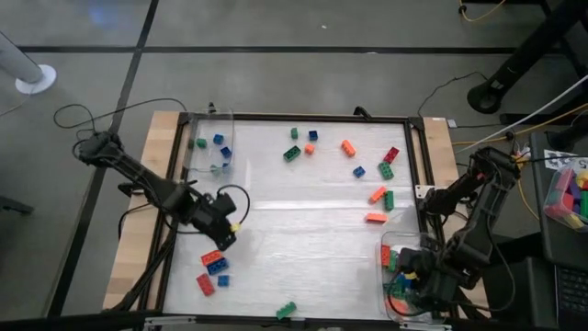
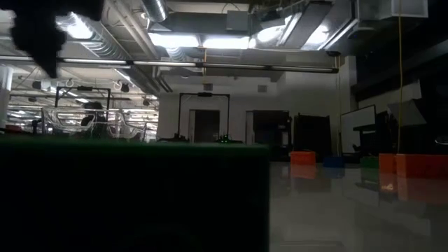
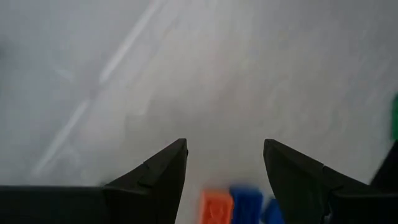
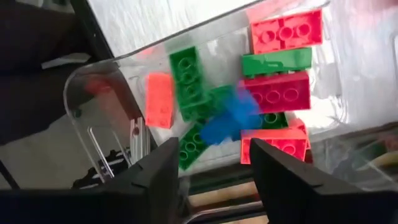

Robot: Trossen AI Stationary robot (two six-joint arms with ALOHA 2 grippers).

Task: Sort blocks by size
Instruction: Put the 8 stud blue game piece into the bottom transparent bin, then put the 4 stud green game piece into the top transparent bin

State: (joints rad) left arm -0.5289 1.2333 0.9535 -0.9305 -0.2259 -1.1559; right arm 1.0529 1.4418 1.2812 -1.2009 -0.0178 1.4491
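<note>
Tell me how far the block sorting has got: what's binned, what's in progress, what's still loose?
Done: long blocks fill the clear bin at the right gripper; small ones sit in the other clear bin. In hand: a blue block, blurred, seems to be dropping from the right's open fingers; the left gripper hangs open over an orange and blue pair. Left: loose blocks lie across the mat.

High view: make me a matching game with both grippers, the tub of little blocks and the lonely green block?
1 left gripper
2 right gripper
3 tub of little blocks
4 lonely green block

A over the tub of long blocks
B picture's bottom edge
C table's top left corner
D beside red and blue blocks

Pairs: 1-D, 2-A, 3-C, 4-B
</note>
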